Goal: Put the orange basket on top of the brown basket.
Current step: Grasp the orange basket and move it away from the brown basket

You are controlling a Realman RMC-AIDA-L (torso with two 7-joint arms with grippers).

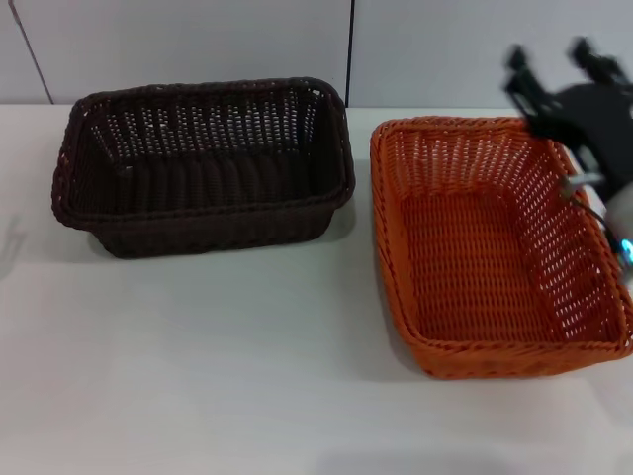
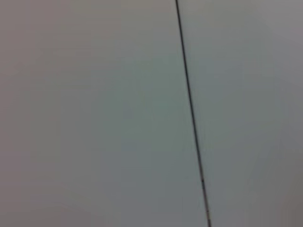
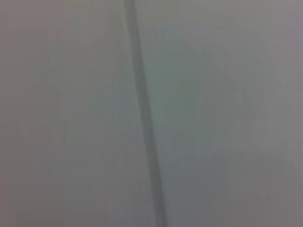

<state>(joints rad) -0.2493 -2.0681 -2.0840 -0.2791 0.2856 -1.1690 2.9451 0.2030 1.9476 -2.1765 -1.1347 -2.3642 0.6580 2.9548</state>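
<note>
While the orange basket (image 1: 495,247) sits on the right half of the white tabletop (image 1: 218,376), the right gripper (image 1: 554,61) hangs over its far right corner, fingers spread apart and touching nothing. The brown basket (image 1: 203,163) stands just beside it, toward the far left. The arm is cut off at the right edge. No writing shows anywhere. Both wrist views show only blank wall.

No legible text, labels, brand marks, numbers or signs appear in any view.
</note>
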